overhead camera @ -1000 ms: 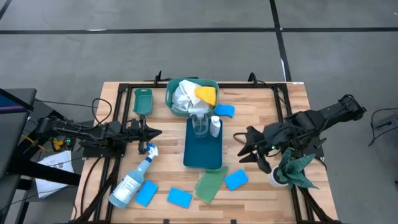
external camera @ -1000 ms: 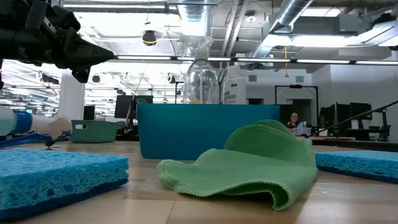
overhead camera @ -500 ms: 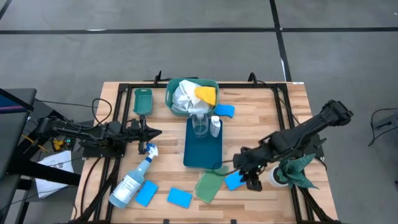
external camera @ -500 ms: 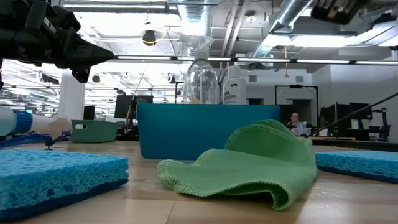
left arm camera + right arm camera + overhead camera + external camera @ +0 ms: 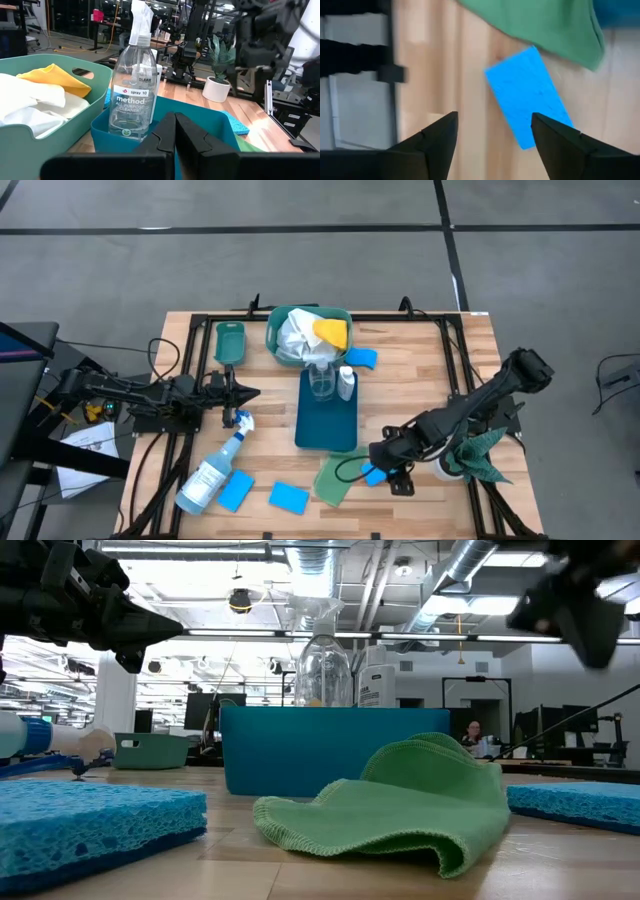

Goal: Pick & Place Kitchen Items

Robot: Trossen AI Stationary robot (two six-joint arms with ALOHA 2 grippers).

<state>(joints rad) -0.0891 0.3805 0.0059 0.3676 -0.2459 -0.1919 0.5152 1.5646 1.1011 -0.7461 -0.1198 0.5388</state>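
The blue sponge [image 5: 527,95] is lying flat on the wood just beside the light-green cloth [image 5: 336,477], and we are bringing our right gripper [image 5: 385,470] down over it, jaws spreading wider than a second ago with nothing yet between them. Out from the cloth, we are keeping the left gripper [image 5: 243,393] clenched shut and empty, waiting well apart near the spray bottle [image 5: 212,470]. We judge a grasp is next.
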